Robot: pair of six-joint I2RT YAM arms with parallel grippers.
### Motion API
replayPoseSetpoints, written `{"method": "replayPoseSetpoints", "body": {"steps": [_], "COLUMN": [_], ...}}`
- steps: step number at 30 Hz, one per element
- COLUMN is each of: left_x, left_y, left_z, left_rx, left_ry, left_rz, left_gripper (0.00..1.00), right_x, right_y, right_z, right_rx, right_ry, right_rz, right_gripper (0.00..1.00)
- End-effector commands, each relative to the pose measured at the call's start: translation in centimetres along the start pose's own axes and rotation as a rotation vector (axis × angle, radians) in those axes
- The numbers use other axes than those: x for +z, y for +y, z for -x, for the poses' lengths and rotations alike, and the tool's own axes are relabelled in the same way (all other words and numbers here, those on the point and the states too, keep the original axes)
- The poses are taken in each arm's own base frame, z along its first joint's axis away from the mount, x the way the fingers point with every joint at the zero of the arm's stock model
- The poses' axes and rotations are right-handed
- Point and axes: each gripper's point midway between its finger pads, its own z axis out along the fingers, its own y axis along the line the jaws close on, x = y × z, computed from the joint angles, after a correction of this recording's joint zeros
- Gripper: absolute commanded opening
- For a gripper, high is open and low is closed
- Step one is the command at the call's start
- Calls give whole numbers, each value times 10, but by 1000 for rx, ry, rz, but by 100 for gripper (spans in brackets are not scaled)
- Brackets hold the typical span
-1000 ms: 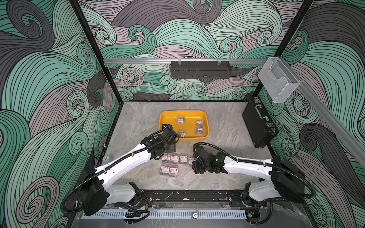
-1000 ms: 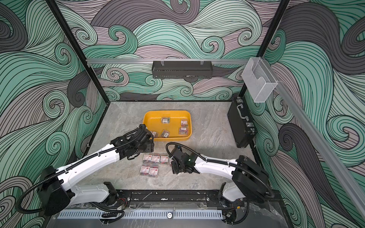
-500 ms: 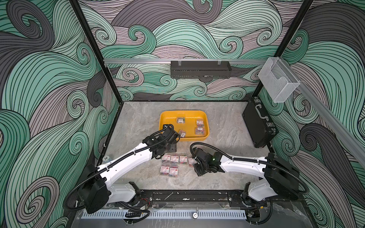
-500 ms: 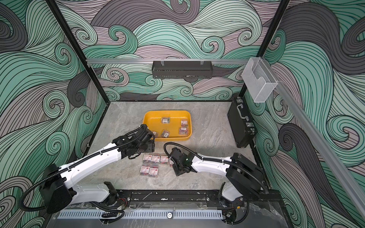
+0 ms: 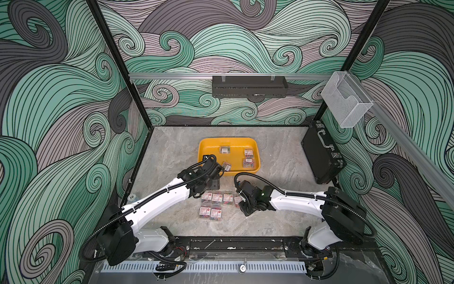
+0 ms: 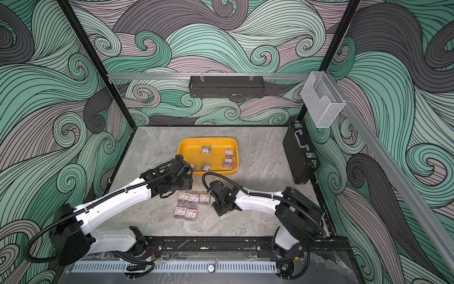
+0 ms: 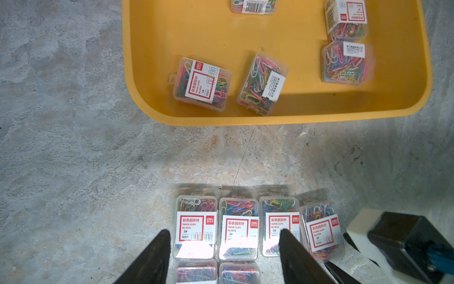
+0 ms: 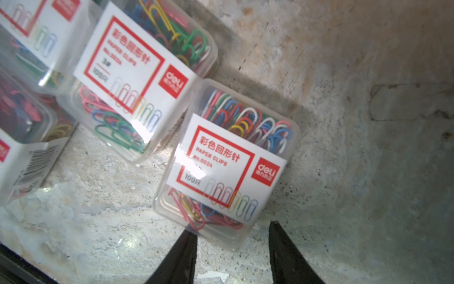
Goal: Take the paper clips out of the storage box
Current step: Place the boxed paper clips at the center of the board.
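Paper clips sit in tidy rows by the tabletop's front edge, saving room for five in the storage box. The left claw and right claw are unclenched and empty.

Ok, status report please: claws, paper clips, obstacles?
Left claw open, empty. Right claw open, empty. Five paper clip boxes in storage box, six on table. Nothing blocking.

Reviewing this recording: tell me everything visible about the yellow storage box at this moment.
The storage box is a shallow yellow tray, plastic by its look, open-topped, with rounded corners and a raised rim. It sits flat on the grey table, toward the back middle. Five clear boxes of paper clips lie loose inside, some label up, some turned over. Nothing else visibly touches it.
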Motion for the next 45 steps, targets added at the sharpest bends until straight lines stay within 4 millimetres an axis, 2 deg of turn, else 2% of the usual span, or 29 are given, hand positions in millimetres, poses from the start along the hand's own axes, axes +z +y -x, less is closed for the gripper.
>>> {"method": "replayPoseSetpoints", "body": {"steps": [1, 18, 25, 29, 32, 39, 43, 45], "left_x": [-5, -7, -7, -4, 2, 29, 44, 53], "left_y": [-1, 1, -2, -8, -11, -23, -28, -30], "left_z": [9, 7, 12, 21, 32, 58, 77, 86], "left_rx": [-5, -6, 3, 27, 59, 80, 104, 120], "left_ry": [-8, -8, -20, -27, -34, 7, 16, 24], "left_rz": [6, 6, 1, 8, 35, 57, 62, 72], "left_gripper": [68, 68, 69, 69, 69, 70, 72, 73], "right_x": [-1, 3, -6, -18, -27, -53, -62, -64], "right_y": [2, 15, 10, 0, -19, -56, -79, -84], "right_z": [9, 17, 17, 18, 18, 13, 2, -4], "right_rx": [-4, 7, 4, 13, 77, 251, 354, 380], "right_ry": [-12, -13, -25, -46, -57, -143, -176, -184], "right_rz": [11, 85, 67, 38, -6, -67, -103, -103], "right_gripper": [47, 40, 42, 46, 48, 52, 53, 54]}}
